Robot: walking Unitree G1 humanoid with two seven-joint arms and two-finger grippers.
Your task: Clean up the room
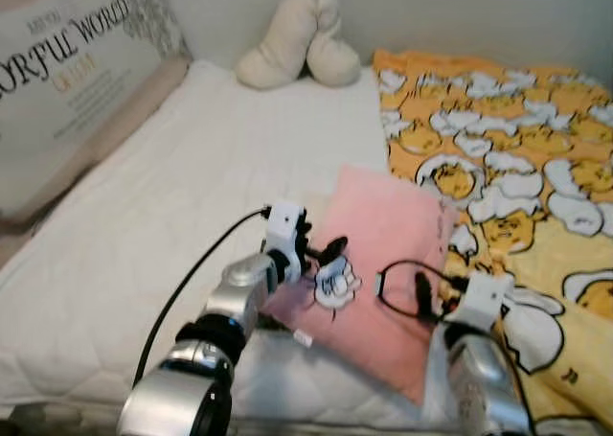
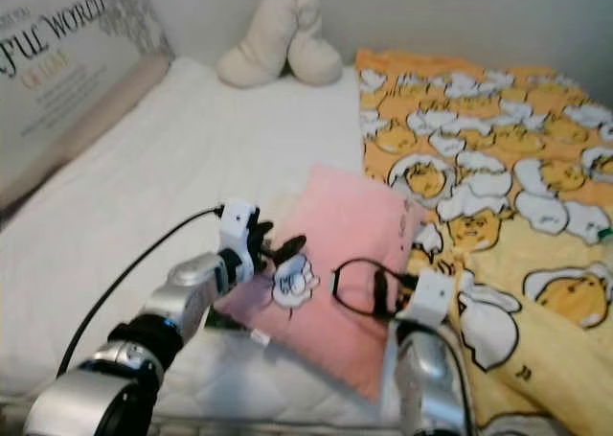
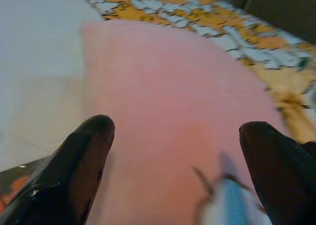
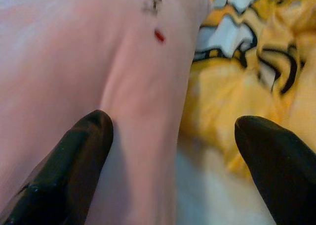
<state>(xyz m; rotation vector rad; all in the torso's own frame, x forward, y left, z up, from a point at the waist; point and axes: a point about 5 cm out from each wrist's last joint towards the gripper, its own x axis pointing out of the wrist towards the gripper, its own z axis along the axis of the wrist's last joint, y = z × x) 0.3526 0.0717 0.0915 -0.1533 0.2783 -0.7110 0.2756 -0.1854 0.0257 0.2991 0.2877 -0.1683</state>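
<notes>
Pink pillow (image 1: 388, 263) lies lower centre on the white mattress (image 1: 172, 196), overlapping the yellow blanket (image 1: 517, 149). Left gripper (image 1: 321, 254) and right gripper (image 4: 173, 160) both gape over it. Right wrist view reveals its red mark (image 4: 159, 35).

Bed with white quilted mattress (image 1: 192, 196) against a pale wall (image 1: 460, 10). Printed headboard panel (image 1: 67, 72) at left. Soft, even light; no hard shadows.

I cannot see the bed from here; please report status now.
Left gripper open over pink pillow. Right gripper open at pillow's edge beside yellow blanket. Pillow not gripped. Nothing in the way.
</notes>
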